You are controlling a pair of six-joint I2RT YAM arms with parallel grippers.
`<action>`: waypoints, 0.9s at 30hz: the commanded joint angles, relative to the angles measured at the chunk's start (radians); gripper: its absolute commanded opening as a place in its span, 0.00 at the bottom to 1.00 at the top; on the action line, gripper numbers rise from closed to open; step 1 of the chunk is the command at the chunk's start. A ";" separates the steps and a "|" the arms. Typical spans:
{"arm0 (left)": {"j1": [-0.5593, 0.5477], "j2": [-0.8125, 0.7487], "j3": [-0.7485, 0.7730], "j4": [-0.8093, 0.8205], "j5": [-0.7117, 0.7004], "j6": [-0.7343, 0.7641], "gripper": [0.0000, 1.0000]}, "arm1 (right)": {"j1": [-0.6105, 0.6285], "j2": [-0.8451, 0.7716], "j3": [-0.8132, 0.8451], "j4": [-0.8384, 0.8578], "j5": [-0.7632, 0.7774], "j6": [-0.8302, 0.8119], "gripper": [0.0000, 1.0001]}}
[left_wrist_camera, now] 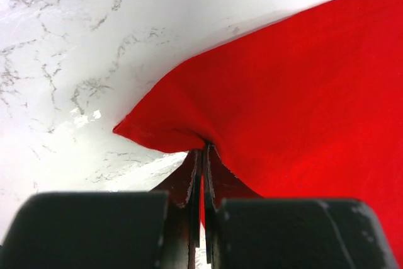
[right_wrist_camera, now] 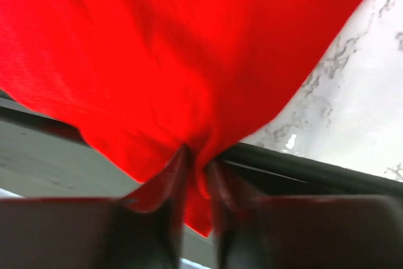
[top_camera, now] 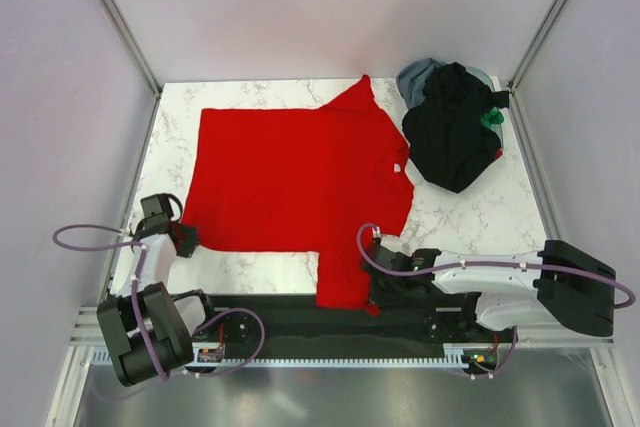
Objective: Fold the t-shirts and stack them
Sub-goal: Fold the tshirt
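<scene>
Red shirt (top_camera: 295, 177) lies spread flat on the marble table (top_camera: 470, 222), neck to the right, hem to the left. Left gripper (left_wrist_camera: 203, 150) is down at the near hem corner, jaws pressed together with red cloth pinched between them, fabric puckering right at the tips. Right gripper (right_wrist_camera: 196, 155) is on the near sleeve at the table's front edge, jaws nearly closed, a fold of sleeve bunched in the gap. Far right corner: a crumpled pile (top_camera: 455, 132), black on top, grey-blue and green peeking out, just beside the red shoulder.
</scene>
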State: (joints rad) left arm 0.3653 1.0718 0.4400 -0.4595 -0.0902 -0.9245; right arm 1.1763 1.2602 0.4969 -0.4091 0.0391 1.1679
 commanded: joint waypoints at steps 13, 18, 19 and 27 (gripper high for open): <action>0.012 -0.039 0.261 -0.169 0.220 0.145 0.02 | -0.051 -0.073 0.434 -0.407 0.257 -0.128 0.00; 0.012 0.045 0.371 -0.208 0.271 0.237 0.02 | -0.223 -0.009 0.572 -0.405 0.249 -0.298 0.00; 0.012 0.069 0.387 -0.214 0.276 0.251 0.02 | -0.271 0.026 0.598 -0.405 0.245 -0.351 0.00; 0.004 0.272 0.525 -0.248 0.300 0.351 0.02 | -0.421 0.235 0.879 -0.413 0.213 -0.533 0.00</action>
State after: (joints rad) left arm 0.3733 1.3006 0.8925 -0.6765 0.1871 -0.6640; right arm 0.7918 1.4582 1.2789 -0.8059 0.2470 0.7486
